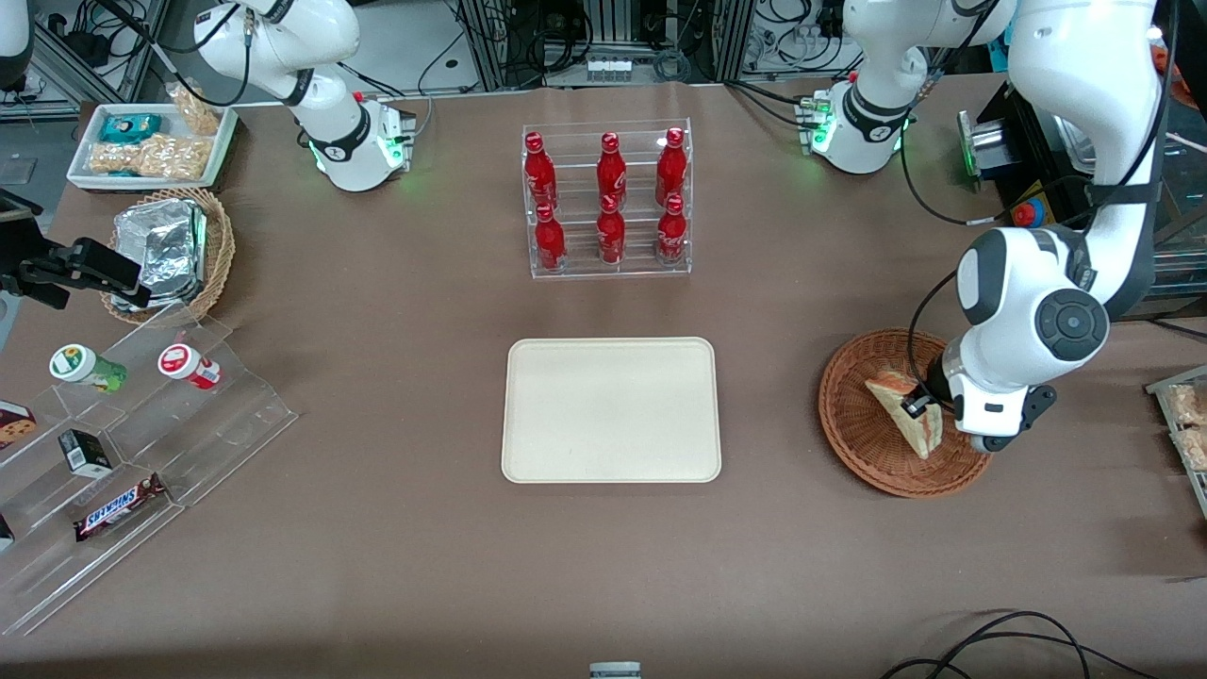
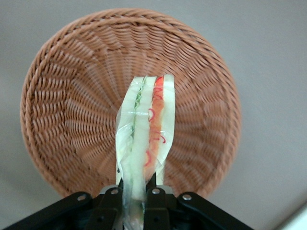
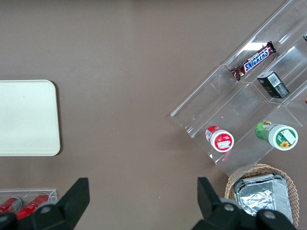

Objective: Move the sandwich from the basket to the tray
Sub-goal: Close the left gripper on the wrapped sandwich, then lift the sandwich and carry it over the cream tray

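Sandwich (image 2: 144, 139) is clamped edge-on between the closed fingers of the gripper (image 1: 919, 407), as the wrist view shows; it is held over the basket (image 1: 863, 443), and whether it is touching the weave cannot be told. The step in hand is judged to be the lift. It is best done straight upward until the rim of the basket is cleared, because the clear wrap looks slippery and the soft bread could be squashed or dragged out by a sideways pull. Only then should the load be carried toward the tray (image 1: 610, 410), which lies flat on the brown table cover (image 1: 396, 528) with bare cloth between it and the basket. A rack of red bottles (image 1: 609, 200) stands farther from the front camera than the tray, well clear of that path. Cables and equipment frames are seen past the table edge.
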`<state>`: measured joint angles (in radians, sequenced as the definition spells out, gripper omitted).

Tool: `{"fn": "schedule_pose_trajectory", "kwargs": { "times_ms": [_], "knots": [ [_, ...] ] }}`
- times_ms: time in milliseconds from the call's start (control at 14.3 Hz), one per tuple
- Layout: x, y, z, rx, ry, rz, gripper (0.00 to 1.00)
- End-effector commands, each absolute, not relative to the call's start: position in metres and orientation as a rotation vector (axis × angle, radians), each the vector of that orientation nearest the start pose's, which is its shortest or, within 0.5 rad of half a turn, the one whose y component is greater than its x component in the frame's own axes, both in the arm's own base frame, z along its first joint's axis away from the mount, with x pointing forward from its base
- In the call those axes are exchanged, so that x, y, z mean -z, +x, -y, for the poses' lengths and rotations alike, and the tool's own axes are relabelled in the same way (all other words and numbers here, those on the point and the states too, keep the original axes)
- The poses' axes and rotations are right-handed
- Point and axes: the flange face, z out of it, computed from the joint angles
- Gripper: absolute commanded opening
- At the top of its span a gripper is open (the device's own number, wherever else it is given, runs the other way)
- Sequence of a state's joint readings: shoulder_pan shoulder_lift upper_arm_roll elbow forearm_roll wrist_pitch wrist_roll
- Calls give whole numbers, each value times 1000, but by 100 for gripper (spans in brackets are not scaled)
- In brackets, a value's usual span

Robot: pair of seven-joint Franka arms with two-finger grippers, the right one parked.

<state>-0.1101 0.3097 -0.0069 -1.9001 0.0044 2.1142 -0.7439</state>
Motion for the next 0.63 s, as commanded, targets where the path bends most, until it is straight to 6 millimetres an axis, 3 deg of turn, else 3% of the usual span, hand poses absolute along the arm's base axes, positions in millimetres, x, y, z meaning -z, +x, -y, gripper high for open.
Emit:
{"fn": "schedule_pose_trajectory", "kwargs": {
  "times_ms": [0, 210, 350, 560],
  "knots": [
    [-341, 602, 118, -159, -2980, 790, 1],
    [-322, 602, 193, -175, -3073, 405, 5],
    [-318, 607, 249, -152, -3102, 296, 4],
    [-309, 598, 320, -153, -3177, 229, 0]
  ]
}}
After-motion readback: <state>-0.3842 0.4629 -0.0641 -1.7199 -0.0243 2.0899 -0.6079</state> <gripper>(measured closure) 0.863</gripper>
